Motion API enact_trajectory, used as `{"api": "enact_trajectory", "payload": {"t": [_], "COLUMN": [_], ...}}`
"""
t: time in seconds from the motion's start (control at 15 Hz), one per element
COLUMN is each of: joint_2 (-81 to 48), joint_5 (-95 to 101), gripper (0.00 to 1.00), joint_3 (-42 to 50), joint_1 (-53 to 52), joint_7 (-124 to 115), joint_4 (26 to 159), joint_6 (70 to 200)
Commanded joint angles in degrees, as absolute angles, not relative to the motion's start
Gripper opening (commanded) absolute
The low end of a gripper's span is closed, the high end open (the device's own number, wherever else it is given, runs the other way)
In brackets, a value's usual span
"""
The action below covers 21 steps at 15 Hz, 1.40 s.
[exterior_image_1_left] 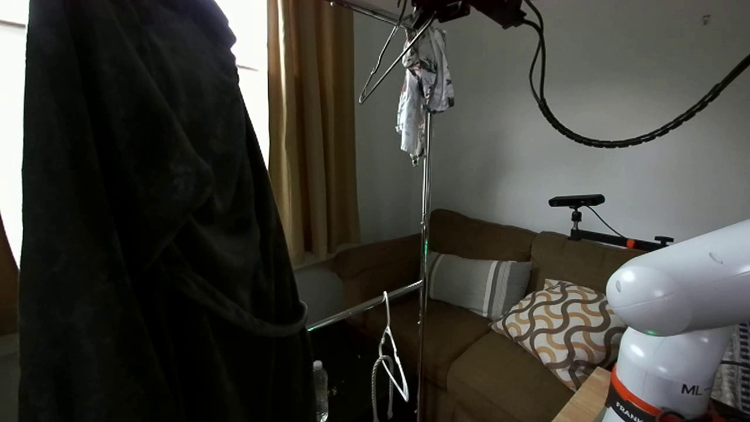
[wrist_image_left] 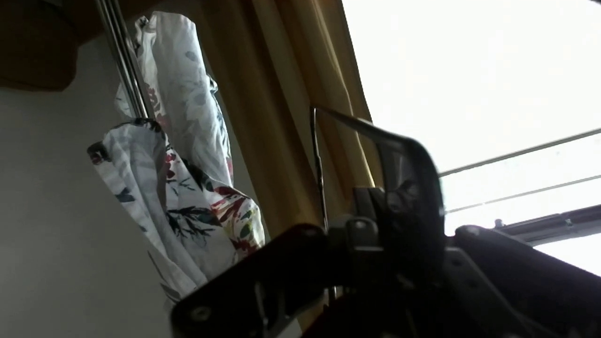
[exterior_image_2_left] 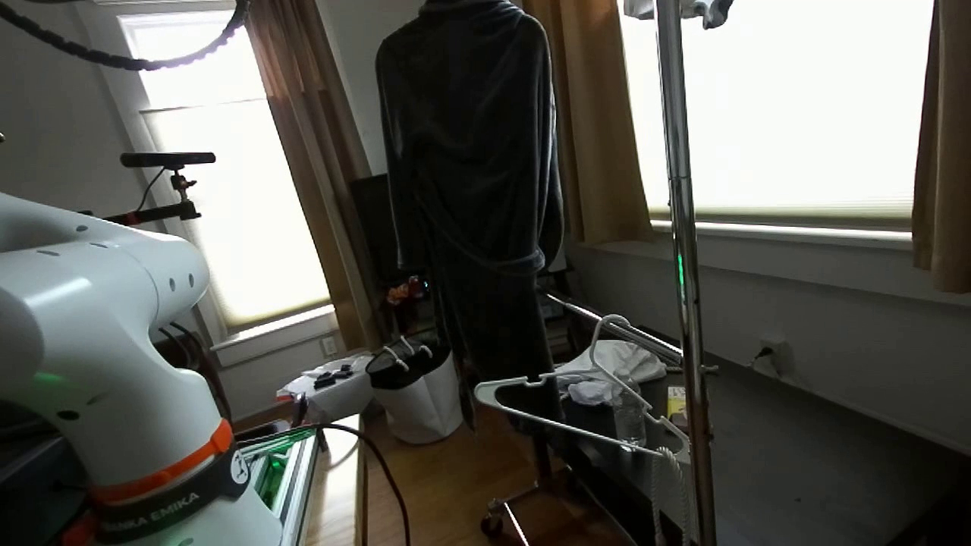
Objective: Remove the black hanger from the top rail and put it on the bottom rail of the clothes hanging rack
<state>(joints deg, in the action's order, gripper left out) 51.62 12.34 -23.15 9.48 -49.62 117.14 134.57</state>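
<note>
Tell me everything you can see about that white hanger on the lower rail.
The white hanger looks like plastic: a curved hook, sloping arms with notches, and a straight bottom bar. It hangs by its hook from the lower rail, crosswise to it, near the shiny upright. A pale rope hangs in a loop from one end of the bar. Whether the hanger is level is unclear.

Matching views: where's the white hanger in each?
In an exterior view: white hanger low, just right of centre, hooked on the bottom rail.
In an exterior view: white hanger below and right of centre.
Wrist view: not in it.
Shared landmark: chrome upright, in all three.
</note>
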Motion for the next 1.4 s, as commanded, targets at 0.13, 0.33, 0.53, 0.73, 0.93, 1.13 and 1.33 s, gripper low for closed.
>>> {"api": "enact_trajectory", "payload": {"t": [0.13,0.33,0.53,0.73,0.93,1.13,1.33], "joint_2": [59.1,62.4,65.1,64.1,58.6,53.9,54.0], "joint_5": [9.9,5.8,1.9,-2.5,-8.2,-14.5,-14.4], "gripper": [0.01,0.01,0.01,0.01,0.01,0.01,0.05], "joint_3": [-20.7,-21.4,-22.2,-22.9,-23.4,-22.9,-23.6], "joint_1": [3.8,-1.4,-5.7,-8.6,-9.9,-11.4,-9.7], "joint_7": [-44.0,-41.3,-40.2,-39.1,-38.0,-35.5,-35.6], "joint_4": [125.7,131.4,138.0,142.6,143.7,145.6,144.9], "joint_6": [130.7,122.6,115.5,110.8,111.0,113.5,112.6]}}
